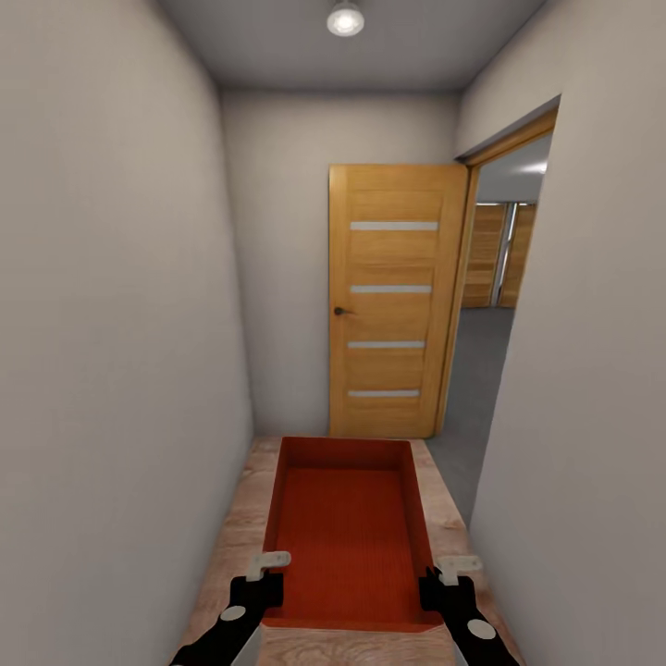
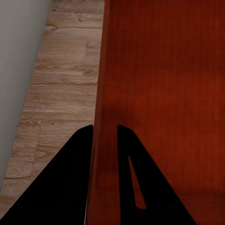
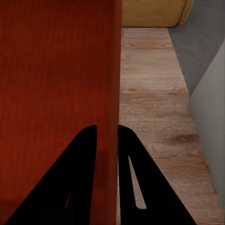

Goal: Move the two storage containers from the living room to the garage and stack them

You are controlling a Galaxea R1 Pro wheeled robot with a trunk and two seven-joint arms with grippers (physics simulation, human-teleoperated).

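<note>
I've got one storage container (image 1: 344,527) held out in front of me over the light wood plank floor (image 1: 242,518) of a narrow hallway. It's orange-red, open-topped, empty inside, long axis pointing away from me. No label, brand or writing readable on it or anywhere else.

Left gripper (image 1: 262,575) is pinched onto the container's left wall near the near corner; in the left wrist view the fingers (image 2: 61,187) straddle the thin wall, one inside, one outside. Right gripper (image 1: 446,579) does the same on the right wall, fingers (image 3: 136,183) closed down to wall thickness.

Ahead: wooden door (image 1: 396,301) with four pale horizontal strips, swung open against the end wall. Doorway to its right opens onto a dark grey floor (image 1: 476,388). Plain grey-white walls both sides, ceiling light (image 1: 345,18) on.
</note>
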